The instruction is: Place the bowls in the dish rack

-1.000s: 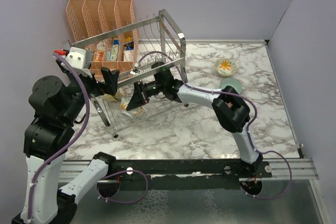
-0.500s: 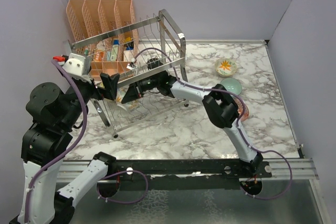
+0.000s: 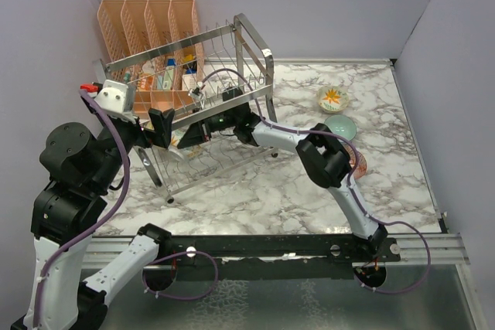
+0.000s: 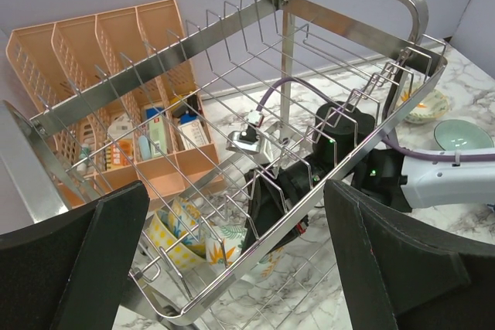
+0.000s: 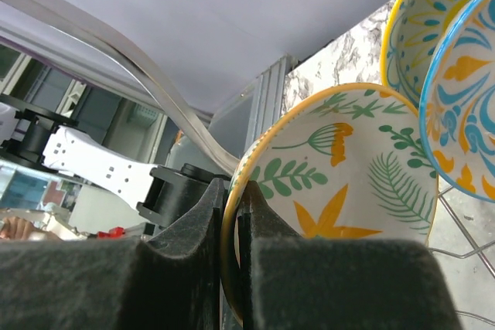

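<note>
The chrome wire dish rack (image 3: 232,67) stands at the back left. My right gripper (image 3: 192,135) reaches into its lower tier, shut on the rim of the green-leaf bowl (image 5: 348,175), which it holds on edge. In the right wrist view the gripper (image 5: 230,191) pinches the yellow rim beside a blue-yellow bowl (image 5: 464,106) and a yellow-teal bowl (image 5: 414,13). The left wrist view shows the rack (image 4: 232,113), the green-leaf bowl (image 4: 224,241) and a yellow dotted bowl (image 4: 172,236) in it. My left gripper (image 3: 161,125) is open and empty at the rack's left end; it also shows in the left wrist view (image 4: 236,191).
An orange-flower bowl (image 3: 332,99), a teal bowl (image 3: 341,125) and a red-orange bowl (image 3: 358,161), partly hidden by my right arm, sit on the marble table (image 3: 255,191) at the right. A peach-orange plastic organizer (image 3: 147,25) stands behind the rack. Walls close in left, back and right.
My right gripper has pushed the green-leaf bowl leftward and deeper into the rack's lower tier. My left gripper has barely moved and stays open.
</note>
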### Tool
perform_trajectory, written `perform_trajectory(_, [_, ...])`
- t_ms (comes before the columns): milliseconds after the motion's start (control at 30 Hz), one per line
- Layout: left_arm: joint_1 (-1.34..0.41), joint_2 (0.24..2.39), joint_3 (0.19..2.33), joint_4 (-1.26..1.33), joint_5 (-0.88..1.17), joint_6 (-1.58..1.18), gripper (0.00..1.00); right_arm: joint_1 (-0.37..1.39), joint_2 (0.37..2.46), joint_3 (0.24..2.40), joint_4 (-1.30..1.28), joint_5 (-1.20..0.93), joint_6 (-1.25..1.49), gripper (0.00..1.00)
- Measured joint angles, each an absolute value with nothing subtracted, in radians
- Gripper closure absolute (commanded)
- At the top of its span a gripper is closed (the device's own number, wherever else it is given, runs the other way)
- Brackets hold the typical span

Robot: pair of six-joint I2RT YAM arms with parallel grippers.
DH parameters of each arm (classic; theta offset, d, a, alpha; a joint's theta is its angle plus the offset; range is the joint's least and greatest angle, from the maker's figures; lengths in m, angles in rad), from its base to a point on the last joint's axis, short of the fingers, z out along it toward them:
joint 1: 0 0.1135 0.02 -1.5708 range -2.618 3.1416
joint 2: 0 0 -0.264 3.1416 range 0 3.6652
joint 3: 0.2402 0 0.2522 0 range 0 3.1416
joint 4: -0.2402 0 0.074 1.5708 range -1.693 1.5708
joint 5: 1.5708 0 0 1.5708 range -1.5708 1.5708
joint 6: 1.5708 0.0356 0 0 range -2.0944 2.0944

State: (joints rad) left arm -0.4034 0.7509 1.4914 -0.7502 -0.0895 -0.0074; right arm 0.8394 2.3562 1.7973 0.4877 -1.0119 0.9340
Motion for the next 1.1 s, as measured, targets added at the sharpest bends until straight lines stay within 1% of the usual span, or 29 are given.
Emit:
perform_trajectory(167, [-0.403, 0.753, 1.491, -0.750, -0.096, -0.007, 0.01, 0.834, 2.356, 1.762, 0.592, -1.016, 0.989, 0.99])
perform_trajectory(500, [-0.408, 0.763, 1.491, -0.751, -0.099, -0.006, 0.01, 0.809, 2.356, 1.762, 0.856, -1.011, 1.148, 0.99])
perform_trajectory(800, [-0.408, 0.765, 1.491, -0.751, -0.099, -0.006, 0.01, 0.796, 2.358, 1.769, 0.884, -0.907, 1.143, 0.99])
perform_trajectory(1100, [-0.408, 0.765, 1.491, -0.751, -0.099, -0.005, 0.01, 0.796, 2.455, 1.890, 0.874, -0.735, 1.140, 0.99])
